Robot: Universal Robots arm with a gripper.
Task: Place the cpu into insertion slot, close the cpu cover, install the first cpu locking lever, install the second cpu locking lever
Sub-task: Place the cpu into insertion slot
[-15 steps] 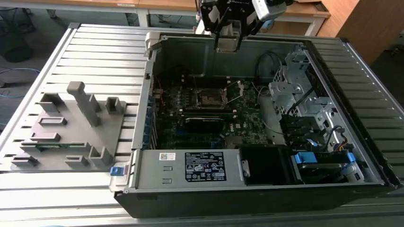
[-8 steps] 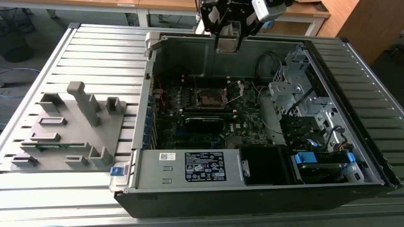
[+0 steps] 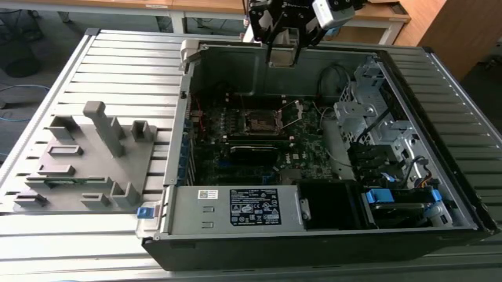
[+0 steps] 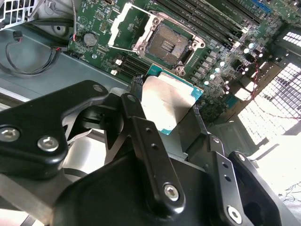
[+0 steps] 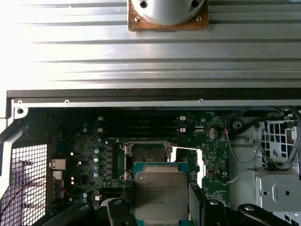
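Pinching the cpu (image 4: pixel 169 101) by two opposite edges, the gripper (image 3: pixel 283 57) hangs high over the far part of the open computer case (image 3: pixel 235 59). The chip lies flat between the fingers (image 4: pixel 141 127), above and well apart from the bare insertion slot (image 4: pixel 167 43). The cpu cover (image 4: pixel 120 28) stands flipped open beside the slot.

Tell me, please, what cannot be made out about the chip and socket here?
- The chip: one edge cut off by the picture's border in the first wrist view.
- The socket: part hidden behind the chip in the first wrist view.
- Its contacts: too small to judge in the exterior view.
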